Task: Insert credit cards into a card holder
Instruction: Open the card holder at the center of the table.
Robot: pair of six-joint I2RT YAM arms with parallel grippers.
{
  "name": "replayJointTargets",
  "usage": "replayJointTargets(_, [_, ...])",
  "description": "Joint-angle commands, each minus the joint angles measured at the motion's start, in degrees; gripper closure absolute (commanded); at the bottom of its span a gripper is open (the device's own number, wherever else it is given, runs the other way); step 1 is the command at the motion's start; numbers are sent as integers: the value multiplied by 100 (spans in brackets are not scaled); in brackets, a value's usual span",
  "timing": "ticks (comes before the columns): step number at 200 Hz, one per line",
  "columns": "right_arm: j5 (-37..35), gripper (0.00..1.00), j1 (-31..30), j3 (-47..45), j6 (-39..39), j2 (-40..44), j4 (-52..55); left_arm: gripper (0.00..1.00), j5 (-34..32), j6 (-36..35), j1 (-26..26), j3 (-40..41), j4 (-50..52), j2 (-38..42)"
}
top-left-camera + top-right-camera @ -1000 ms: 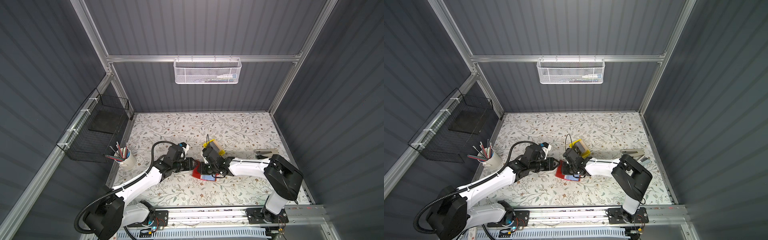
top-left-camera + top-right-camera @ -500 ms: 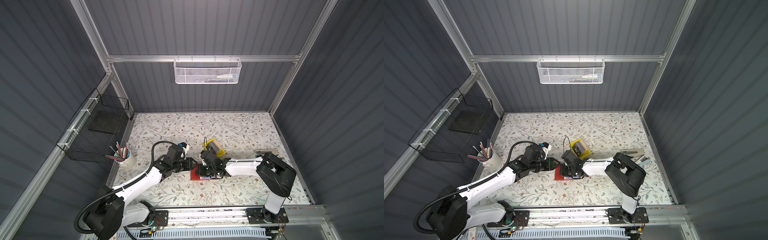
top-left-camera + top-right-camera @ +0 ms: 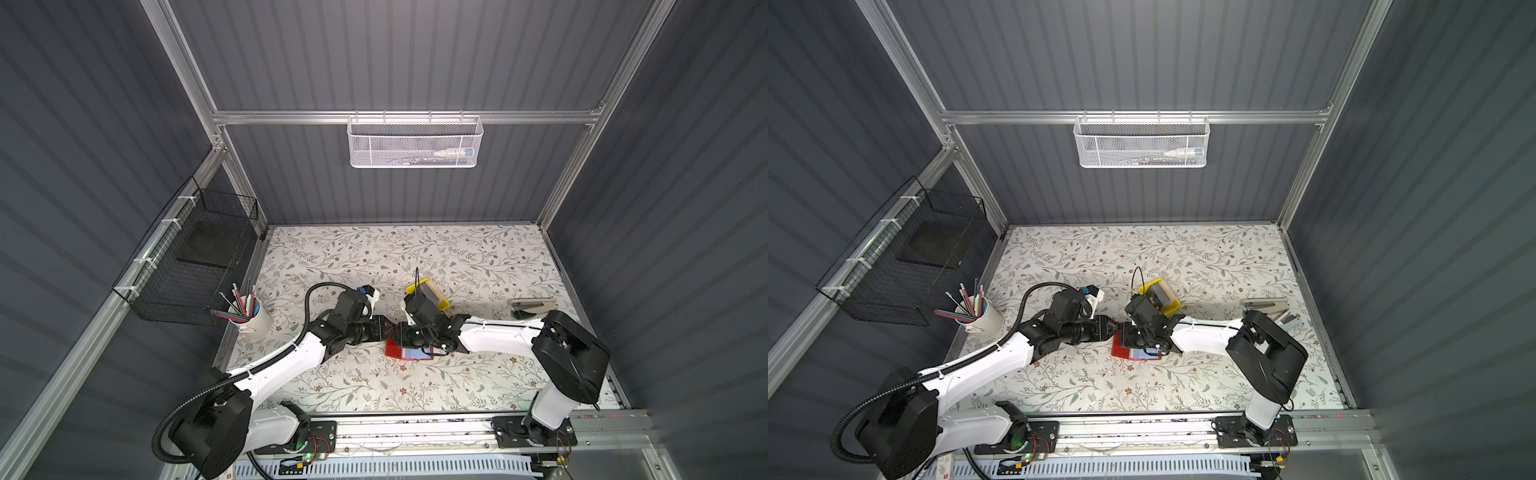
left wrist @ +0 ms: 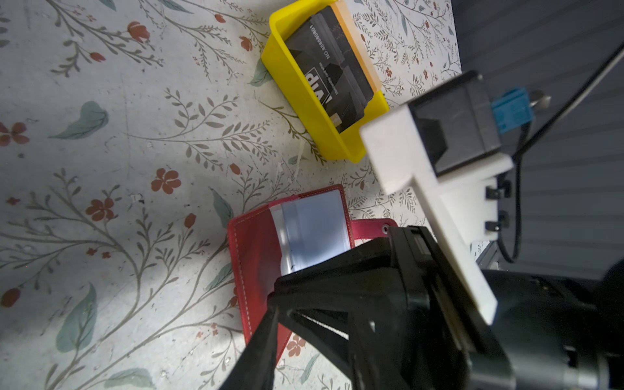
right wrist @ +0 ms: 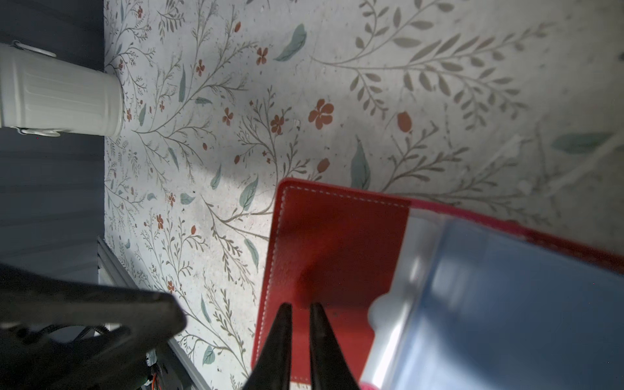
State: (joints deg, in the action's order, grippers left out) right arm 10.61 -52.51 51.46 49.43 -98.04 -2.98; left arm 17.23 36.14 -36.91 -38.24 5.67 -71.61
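Observation:
The red card holder (image 3: 394, 349) (image 3: 1121, 350) lies open on the table, its bluish clear sleeves (image 4: 314, 229) facing up. In the right wrist view my right gripper (image 5: 300, 309) hovers over the holder's bare red cover (image 5: 337, 243). Its fingers stand a narrow slit apart with nothing between them. My left gripper (image 3: 385, 328) (image 3: 1114, 327) points at the holder's left edge, close to the right gripper (image 3: 402, 334). One left finger (image 4: 266, 324) shows over the red edge, and the right arm's body hides the rest. Dark credit cards (image 4: 331, 67) with white lettering stand in a yellow tray (image 4: 297, 87) behind the holder.
A white cup of pencils (image 3: 253, 322) (image 5: 60, 98) stands at the table's left edge. A grey stapler-like tool (image 3: 534, 305) lies at the right. A black wire basket (image 3: 199, 257) hangs on the left wall, a white mesh basket (image 3: 415, 143) on the back wall.
My right gripper has stayed about where it was over the card holder, close to the left gripper. The holder is in about the same place. The left arm has hardly moved.

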Motion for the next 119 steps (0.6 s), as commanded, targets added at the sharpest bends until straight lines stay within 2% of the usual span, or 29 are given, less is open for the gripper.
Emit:
replayJointTargets(1, [74, 85, 21, 118, -45, -296, 119, 64, 122, -20, 47, 22, -111, -63])
replayJointTargets(51, [106, 85, 18, -72, 122, -506, -159, 64, 120, -56, 44, 151, -157, -101])
replayJointTargets(73, [72, 85, 22, -160, 130, -409, -159, 64, 508, 27, 48, 353, -497, -314])
replayJointTargets(119, [56, 85, 78, -475, 77, 62, -468, 64, 706, 268, 43, 655, -1102, -734])
